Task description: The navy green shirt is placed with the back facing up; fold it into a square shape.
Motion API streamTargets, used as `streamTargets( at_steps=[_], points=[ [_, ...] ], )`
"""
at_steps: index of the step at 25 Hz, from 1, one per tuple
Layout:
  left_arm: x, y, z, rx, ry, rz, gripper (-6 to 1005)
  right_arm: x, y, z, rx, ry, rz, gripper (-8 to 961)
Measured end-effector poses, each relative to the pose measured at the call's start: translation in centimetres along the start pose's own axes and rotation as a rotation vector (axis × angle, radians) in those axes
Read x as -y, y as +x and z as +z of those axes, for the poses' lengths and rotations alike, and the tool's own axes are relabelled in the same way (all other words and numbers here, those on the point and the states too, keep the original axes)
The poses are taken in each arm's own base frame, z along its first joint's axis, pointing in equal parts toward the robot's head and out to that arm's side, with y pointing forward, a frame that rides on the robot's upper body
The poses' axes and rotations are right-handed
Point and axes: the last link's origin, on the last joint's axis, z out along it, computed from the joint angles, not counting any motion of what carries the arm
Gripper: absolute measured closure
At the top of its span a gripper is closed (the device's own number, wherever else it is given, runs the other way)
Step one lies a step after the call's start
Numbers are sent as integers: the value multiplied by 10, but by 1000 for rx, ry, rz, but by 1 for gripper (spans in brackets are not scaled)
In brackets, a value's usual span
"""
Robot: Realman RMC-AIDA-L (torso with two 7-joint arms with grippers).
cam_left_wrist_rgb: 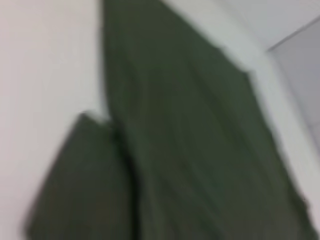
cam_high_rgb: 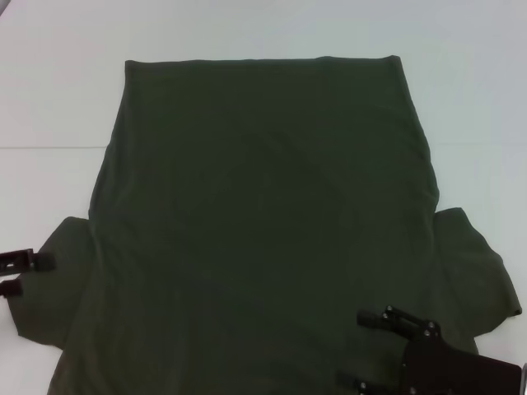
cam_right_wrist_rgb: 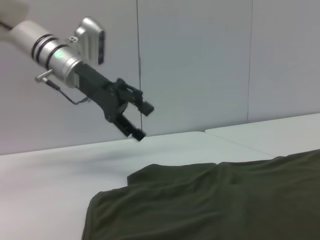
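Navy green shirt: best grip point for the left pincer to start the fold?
Take the navy green shirt at its left sleeve, coming from the robot's left. That sleeve lies flat, sticking out past the body, and the open left pincer already hangs above its edge. Right pincer sits over the opposite corner.

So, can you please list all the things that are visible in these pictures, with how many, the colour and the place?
navy green shirt: one, dark olive green, spread flat on the table, plain side up, sleeves out to both sides near the robot.
table: white, under the shirt; a seam line crosses its top on the left.
wall panels: pale grey, behind the table in the right wrist view.
left gripper: one, black on a silver wrist, open, in the air above the table beside the shirt's left sleeve.
right gripper: one, black, open, over the shirt near its right sleeve.
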Motion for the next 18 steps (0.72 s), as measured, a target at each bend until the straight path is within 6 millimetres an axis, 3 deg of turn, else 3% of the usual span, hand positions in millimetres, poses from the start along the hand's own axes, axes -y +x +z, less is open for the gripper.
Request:
streamTargets(
  at_steps=[8, 18],
  points=[
    [4, 24, 13, 152, 245, -31, 66, 1, -1, 2, -3, -3, 6, 56],
    [9, 30, 27, 170, 346, -50, 67, 1, -2, 6, -1, -13, 8, 56]
  ],
)
